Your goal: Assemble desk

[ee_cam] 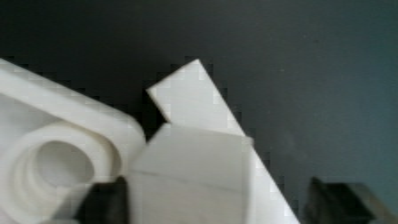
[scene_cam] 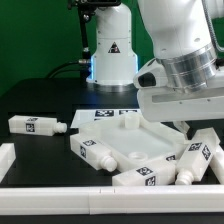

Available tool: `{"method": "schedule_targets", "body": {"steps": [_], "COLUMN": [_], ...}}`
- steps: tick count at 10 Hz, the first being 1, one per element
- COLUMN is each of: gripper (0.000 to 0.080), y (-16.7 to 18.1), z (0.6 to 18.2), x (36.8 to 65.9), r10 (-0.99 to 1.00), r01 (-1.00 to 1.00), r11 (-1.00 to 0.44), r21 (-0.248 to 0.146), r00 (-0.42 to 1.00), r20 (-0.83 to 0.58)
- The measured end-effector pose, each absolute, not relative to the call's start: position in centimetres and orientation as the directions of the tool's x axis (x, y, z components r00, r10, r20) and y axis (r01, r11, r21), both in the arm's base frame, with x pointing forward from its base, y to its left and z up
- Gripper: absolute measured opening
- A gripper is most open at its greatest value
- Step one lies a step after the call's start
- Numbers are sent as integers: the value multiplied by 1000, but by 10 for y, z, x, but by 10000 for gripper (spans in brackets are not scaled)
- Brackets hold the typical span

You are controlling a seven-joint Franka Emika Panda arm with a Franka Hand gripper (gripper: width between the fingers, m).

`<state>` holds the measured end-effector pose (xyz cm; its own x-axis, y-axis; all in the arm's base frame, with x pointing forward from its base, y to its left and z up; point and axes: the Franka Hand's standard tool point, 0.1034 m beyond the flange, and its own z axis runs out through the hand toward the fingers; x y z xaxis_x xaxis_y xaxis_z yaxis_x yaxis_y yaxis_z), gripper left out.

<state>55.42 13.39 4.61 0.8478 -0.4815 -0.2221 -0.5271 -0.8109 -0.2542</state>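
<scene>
While fingers (ee_cam: 103, 200) flank it, the leg (ee_cam: 199, 160) (white, tapered) lies crosswise.

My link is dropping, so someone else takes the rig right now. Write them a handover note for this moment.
Claw: open, down at the tabletop panel's corner on the exterior view's right. Its fingers straddle a white leg; nothing is clamped yet.
Parts: panel lies flat, rim up. One leg lies apart at the exterior view's left; further legs lie along the panel's front and right.
Done: no leg seen fitted.
Left: take a grip, then fit every leg.
</scene>
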Motion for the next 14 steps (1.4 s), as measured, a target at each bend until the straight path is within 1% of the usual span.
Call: {"method": "schedule_targets", "body": {"steps": [1,2,5,6,7,8,9,10,12,14], "gripper": [323,284,284,284,284,284,284,284,284,284], "y": [134,134,134,137,138,136,142,147,143,156], "z": [46,46,47,58,75,82,87,86,84,87], "x": [554,555,555,550,539,524,515,515,515,506], "r10": [-482,-482,-482,-476,-471,-471,-486,-488,-489,-434], "r01": [-527,-527,-527,-529,-528,-528,-540,-541,-543,-486], "r11": [-811,-811,-811,-811,-813,-814,-810,-811,-810,-844], "r21": [-254,-255,-255,-249,-246,-242,-227,-223,-222,-226], "r00": [848,848,848,845,844,844,836,835,834,867], "r20": [-222,-221,-220,-243,-257,-257,-255,-255,-257,-243]}}
